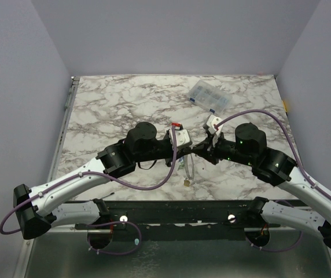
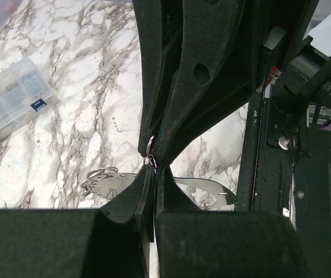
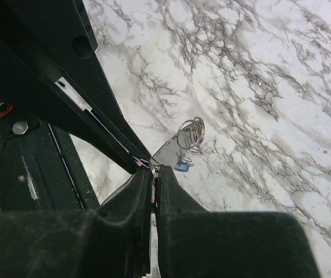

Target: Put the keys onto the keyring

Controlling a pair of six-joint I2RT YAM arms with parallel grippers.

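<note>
Two arms reach in over the marble table and meet near its middle, the left arm coming in from one side and the right arm from the other. Take the left gripper as your landmark. The clear compartment box lies flat on the marble well beyond it, toward the far edge and a little to the right, lid down. The right gripper sits tip to tip against the left gripper, so the two noses touch at one point above the table. Your left gripper's fingers are pressed together with only a hairline gap; what they pinch there is the keyring. Your right gripper's fingers are pressed together too, and a short arc of thin grey wire pokes out from between its tips, right at the left gripper's nose. That wire looks like the keyring, which trails from the left gripper's tip toward the near edge as a slim pale loop. The keys gather just under the left gripper's tip: a flat silvery piece, a few small wire loops, a blue head, and lowest a yellow-orange key. You cannot tell whether they hang free or rest on the marble.
</note>
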